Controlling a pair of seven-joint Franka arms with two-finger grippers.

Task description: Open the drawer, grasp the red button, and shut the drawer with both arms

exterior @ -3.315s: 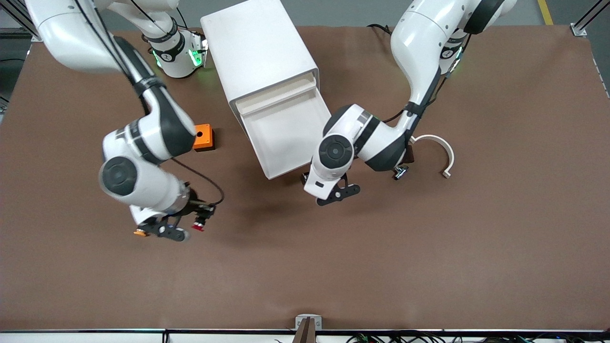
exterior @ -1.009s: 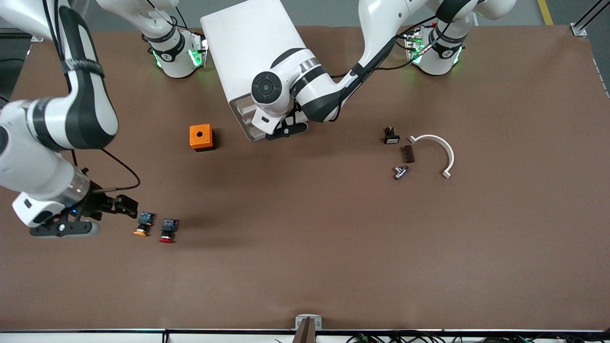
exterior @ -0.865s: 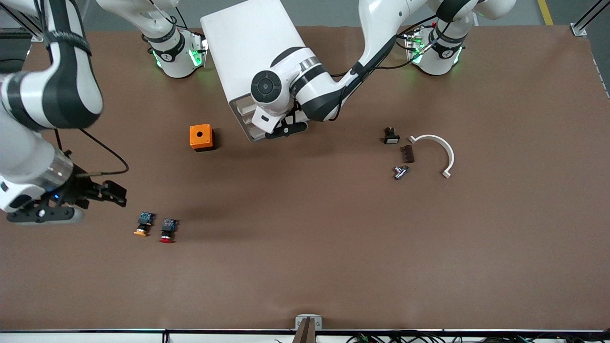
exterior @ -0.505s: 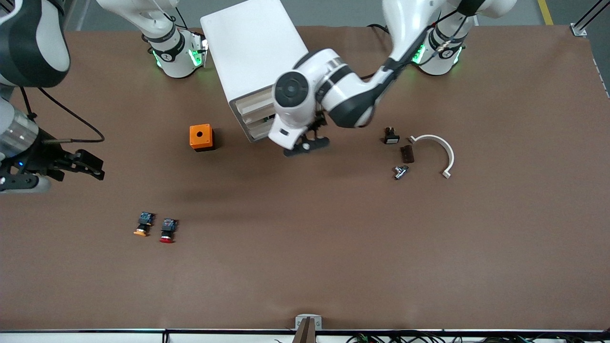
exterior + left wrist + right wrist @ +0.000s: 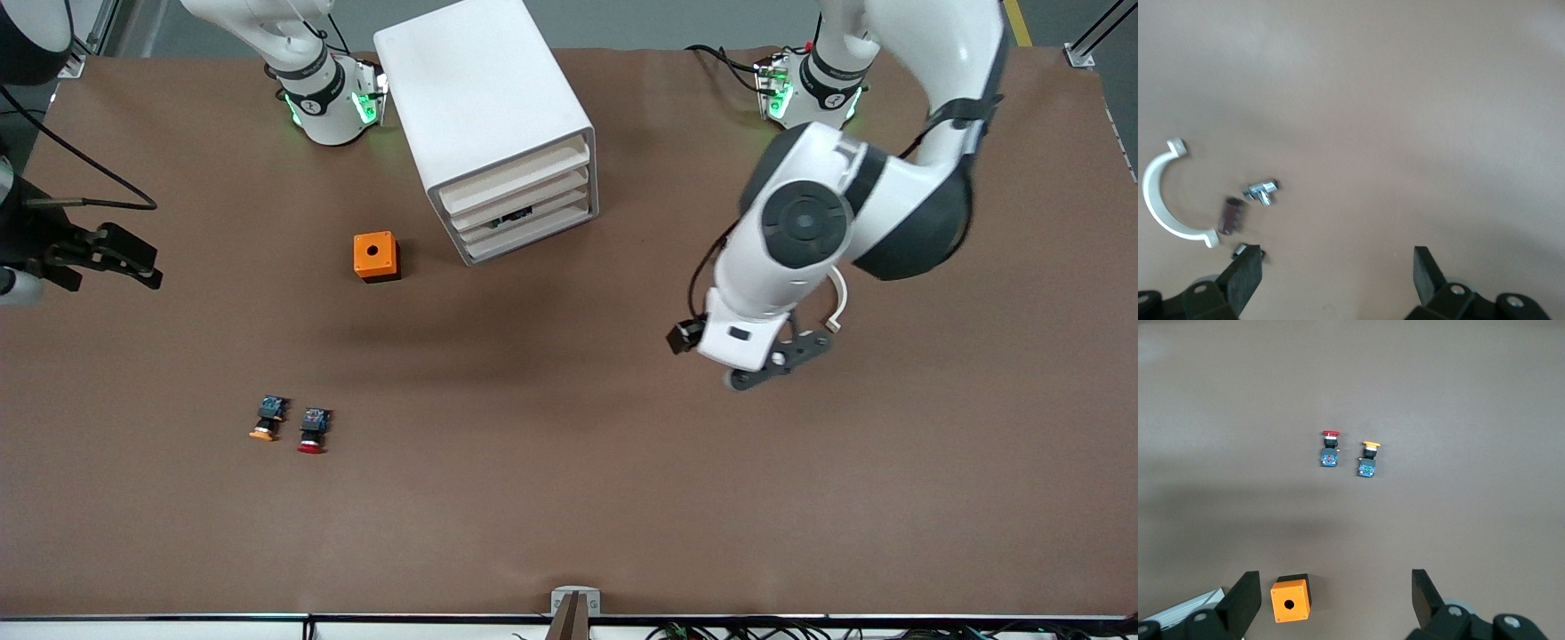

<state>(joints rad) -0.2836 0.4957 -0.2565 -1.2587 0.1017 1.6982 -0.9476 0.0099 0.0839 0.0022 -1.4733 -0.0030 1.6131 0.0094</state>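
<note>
On the counter (image 5: 569,498), the red-capped button (image 5: 312,429) lies well apart from both empty, wide-open grippers: right gripper (image 5: 111,258) near the counter's edge, left gripper (image 5: 747,356) over the other end.
</note>
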